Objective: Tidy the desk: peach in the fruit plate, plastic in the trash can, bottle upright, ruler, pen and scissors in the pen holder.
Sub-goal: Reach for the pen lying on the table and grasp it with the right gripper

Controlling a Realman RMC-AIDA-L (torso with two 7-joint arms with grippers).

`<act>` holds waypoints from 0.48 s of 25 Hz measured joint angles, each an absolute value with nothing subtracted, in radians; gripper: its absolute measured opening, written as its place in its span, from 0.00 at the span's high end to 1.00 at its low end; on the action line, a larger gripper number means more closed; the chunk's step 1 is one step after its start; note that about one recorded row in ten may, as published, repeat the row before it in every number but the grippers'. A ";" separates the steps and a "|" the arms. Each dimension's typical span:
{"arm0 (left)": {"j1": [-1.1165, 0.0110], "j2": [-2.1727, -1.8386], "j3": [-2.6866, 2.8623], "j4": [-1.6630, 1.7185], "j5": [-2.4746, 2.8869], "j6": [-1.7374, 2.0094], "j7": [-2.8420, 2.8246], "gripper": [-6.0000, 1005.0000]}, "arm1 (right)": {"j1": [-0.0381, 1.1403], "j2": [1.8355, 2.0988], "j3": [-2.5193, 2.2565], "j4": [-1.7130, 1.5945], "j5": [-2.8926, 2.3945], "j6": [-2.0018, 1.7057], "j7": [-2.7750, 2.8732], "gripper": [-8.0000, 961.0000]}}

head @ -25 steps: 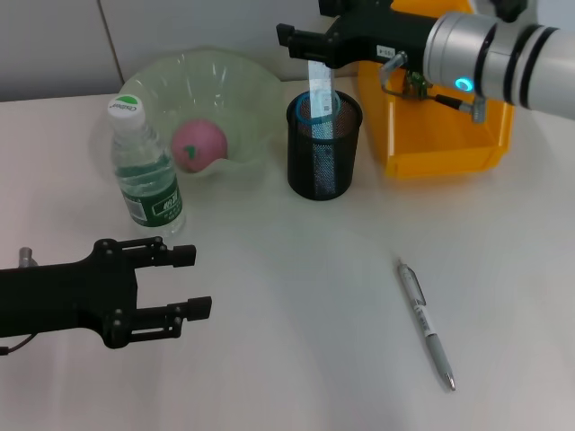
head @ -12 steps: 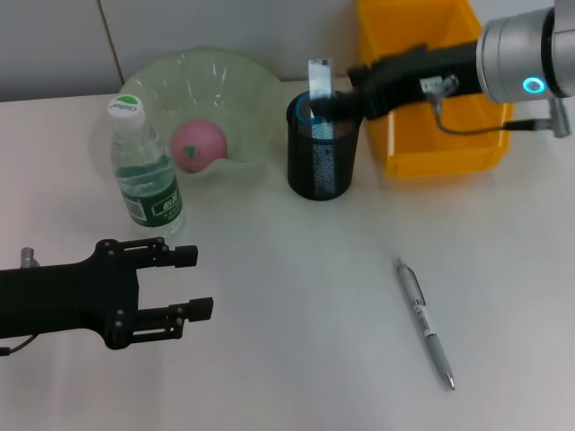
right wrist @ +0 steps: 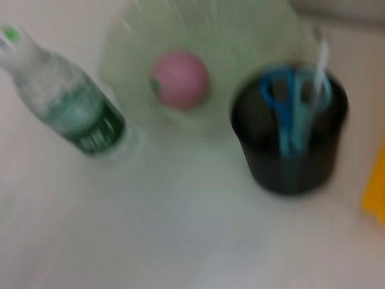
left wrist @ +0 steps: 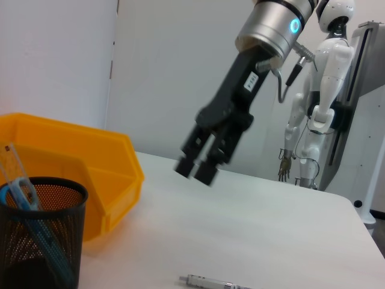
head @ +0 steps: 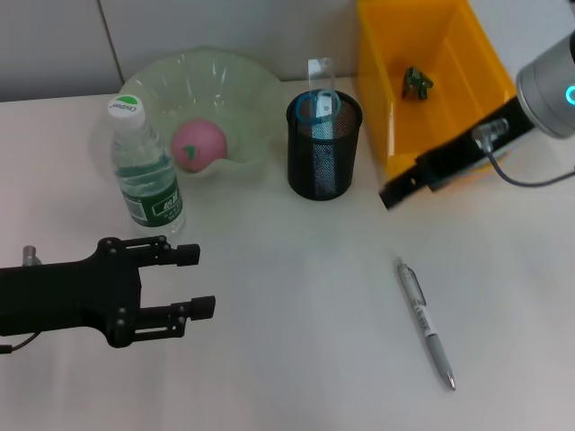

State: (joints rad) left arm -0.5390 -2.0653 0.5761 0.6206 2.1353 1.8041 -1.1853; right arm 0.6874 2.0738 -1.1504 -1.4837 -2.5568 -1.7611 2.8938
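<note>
White desk (head: 296, 296), head view: grey pen (head: 426, 324) lies flat, well apart from the black mesh pen holder (head: 323, 157) containing clear ruler (head: 320, 83) and blue scissors (head: 310, 109). Pink peach (head: 198, 144) sits in translucent green fruit plate (head: 235, 76); capped plastic bottle (head: 144, 171) stands upright. Left gripper (head: 193, 283) released, empty.

Left wrist view: right gripper (left wrist: 201, 165) hangs above desk beside yellow trash bin (left wrist: 90, 159); clench unclear.

Right wrist view: blurred.

My left end effector (head: 199, 283) low at my near left, arm lying level, fingers parted with nothing between them, my right end effector (head: 393, 193) reaching in from the far right, angled downward, fingers apart, empty
</note>
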 joint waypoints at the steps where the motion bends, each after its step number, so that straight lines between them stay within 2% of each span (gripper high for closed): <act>1: -0.539 -2.066 0.576 0.621 2.135 1.804 -1.184 0.27 | 0.697 2.074 -1.146 -1.466 -2.571 -1.785 2.912 0.22; 12: -0.561 -2.063 0.577 0.622 2.135 1.816 -1.183 0.27 | 0.746 2.086 -1.152 -1.208 -2.670 -1.803 2.958 0.22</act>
